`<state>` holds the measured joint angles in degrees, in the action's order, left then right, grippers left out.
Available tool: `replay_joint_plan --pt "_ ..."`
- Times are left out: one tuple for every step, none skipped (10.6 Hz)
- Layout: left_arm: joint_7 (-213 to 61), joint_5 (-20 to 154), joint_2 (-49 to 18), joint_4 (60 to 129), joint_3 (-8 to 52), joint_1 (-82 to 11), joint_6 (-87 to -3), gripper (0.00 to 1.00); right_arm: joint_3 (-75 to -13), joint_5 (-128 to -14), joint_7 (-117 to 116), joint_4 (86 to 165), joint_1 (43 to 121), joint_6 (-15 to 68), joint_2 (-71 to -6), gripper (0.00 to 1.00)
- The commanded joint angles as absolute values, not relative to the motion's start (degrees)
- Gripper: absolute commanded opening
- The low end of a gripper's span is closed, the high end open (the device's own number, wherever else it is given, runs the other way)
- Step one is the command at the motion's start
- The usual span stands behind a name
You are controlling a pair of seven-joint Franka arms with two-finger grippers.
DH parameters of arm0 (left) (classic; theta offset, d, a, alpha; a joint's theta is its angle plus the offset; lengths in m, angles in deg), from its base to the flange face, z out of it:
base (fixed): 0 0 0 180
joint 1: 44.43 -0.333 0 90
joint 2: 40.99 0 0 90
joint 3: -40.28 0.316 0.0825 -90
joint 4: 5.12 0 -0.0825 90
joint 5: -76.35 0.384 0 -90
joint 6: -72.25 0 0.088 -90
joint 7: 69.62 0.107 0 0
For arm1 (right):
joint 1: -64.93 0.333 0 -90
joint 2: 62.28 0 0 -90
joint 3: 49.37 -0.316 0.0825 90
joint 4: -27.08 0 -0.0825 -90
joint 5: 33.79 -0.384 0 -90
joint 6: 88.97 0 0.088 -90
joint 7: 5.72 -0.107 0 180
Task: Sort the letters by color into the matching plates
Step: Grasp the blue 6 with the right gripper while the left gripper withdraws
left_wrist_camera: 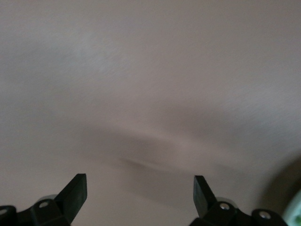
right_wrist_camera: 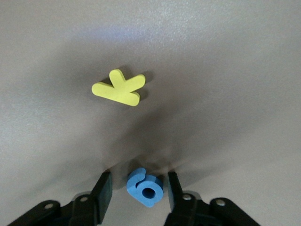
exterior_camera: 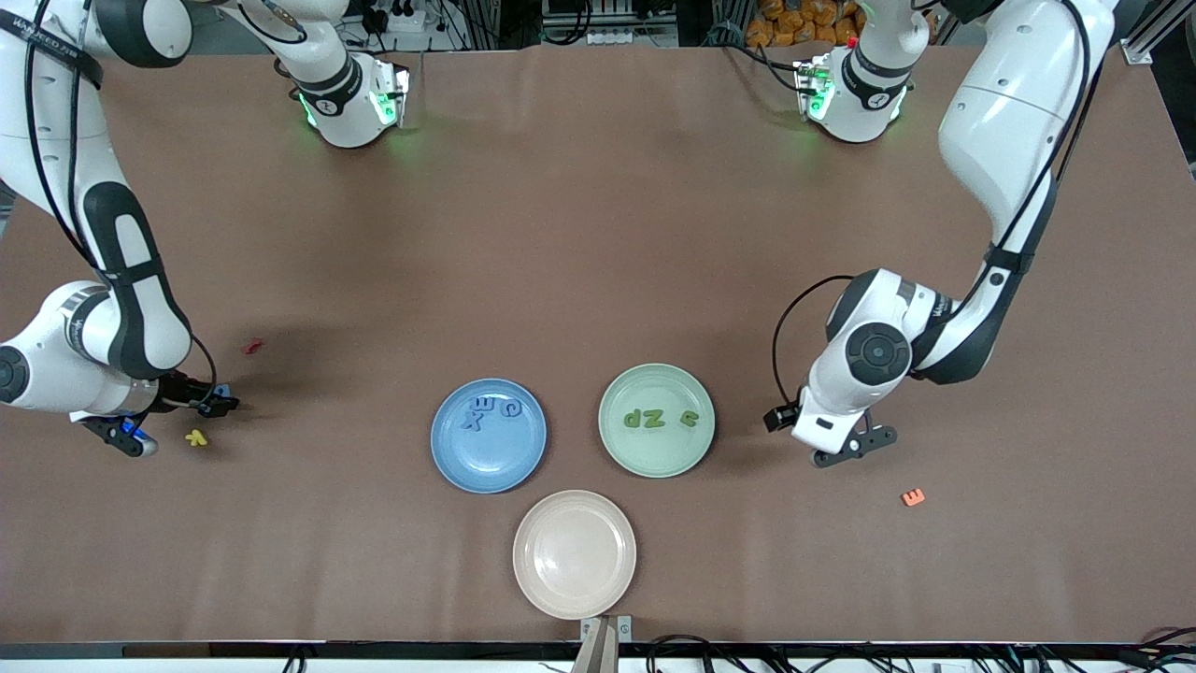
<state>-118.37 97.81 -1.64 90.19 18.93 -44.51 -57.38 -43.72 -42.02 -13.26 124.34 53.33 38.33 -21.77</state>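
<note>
Low over the table at the right arm's end, the right gripper [exterior_camera: 131,437] is seen with its fingers partly open on either side of a small blue letter [right_wrist_camera: 145,187]; in the right wrist view a narrow gap shows between the letter and each finger, so no grip on it can be confirmed. A yellow letter [exterior_camera: 195,437] lies flat on the table just beside the gripper, nearer to the front camera, clear of the fingers. A small red letter [exterior_camera: 250,347] is seen farther from the front camera than the yellow one, well apart from it. The blue plate [exterior_camera: 489,436] sits near the middle of the table, with three blue letters [exterior_camera: 486,410] gathered in the part of it farthest from the front camera. Beside it, toward the left arm's end, the green plate [exterior_camera: 657,420] holds three green letters [exterior_camera: 659,418] laid in a row across its middle. A beige-pink plate [exterior_camera: 575,553] is placed nearer to the front camera than both, between them, with nothing on it. The left gripper [exterior_camera: 852,447] is held low over bare table beside the green plate, toward the left arm's end, its fingers spread wide and holding nothing; only the table surface is shown between them in the left wrist view. An orange letter [exterior_camera: 913,497] lies near that gripper, nearer to the front camera. Nothing stands between the right gripper and the blue plate except open table.
</note>
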Motion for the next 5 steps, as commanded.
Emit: replay_joint_plan --pt "-118.23 99.02 -11.1 101.3 17.87 -45.04 -57.39 1.0 -44.71 -43.02 -12.05 125.6 52.27 38.47 -22.03 0.43" --pt "-118.31 98.76 -11.55 101.84 16.99 -45.13 -57.39 1.0 -44.71 -43.02 -12.05 125.6 52.27 38.47 -21.94 0.39" --pt "-118.49 98.76 -12.42 103.32 16.81 -45.04 -57.39 1.0 -44.71 -43.02 -12.05 125.6 52.27 38.47 -21.94 0.33" --pt "-118.75 98.76 -14.0 105.42 16.63 -45.04 -57.56 1.0 -44.71 -43.02 -11.97 125.6 52.27 38.47 -21.94 0.31" --pt "-119.19 98.67 -15.4 107.62 15.76 -45.04 -58.26 1.0 -44.71 -43.02 -11.36 125.6 52.27 38.47 -21.94 0.28"
